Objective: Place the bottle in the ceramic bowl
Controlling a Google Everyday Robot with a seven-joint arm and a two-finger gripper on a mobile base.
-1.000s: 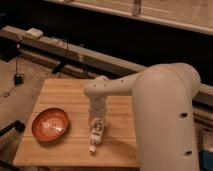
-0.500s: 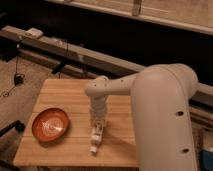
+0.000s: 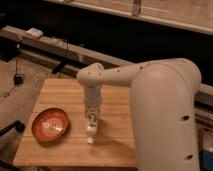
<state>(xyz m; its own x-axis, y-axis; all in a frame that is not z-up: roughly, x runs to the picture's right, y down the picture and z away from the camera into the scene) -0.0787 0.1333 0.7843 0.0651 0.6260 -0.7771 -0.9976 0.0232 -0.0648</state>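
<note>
The orange-red ceramic bowl (image 3: 51, 125) with a pale centre sits at the front left of the wooden table (image 3: 115, 145). My gripper (image 3: 92, 120) points down over the middle of the table, to the right of the bowl. It is shut on the small cream bottle (image 3: 91, 131), which hangs from the fingers with its white cap pointing down, above the tabletop. The bottle is about half a bowl's width away from the bowl's rim.
My large white arm (image 3: 160, 110) fills the right side and hides the table's right part. A dark ledge with a cable and a small white box (image 3: 34, 33) runs behind the table. Carpet floor lies to the left.
The gripper and the bottle have shifted slightly up and to the left, towards the bowl. The bowl has not moved.
</note>
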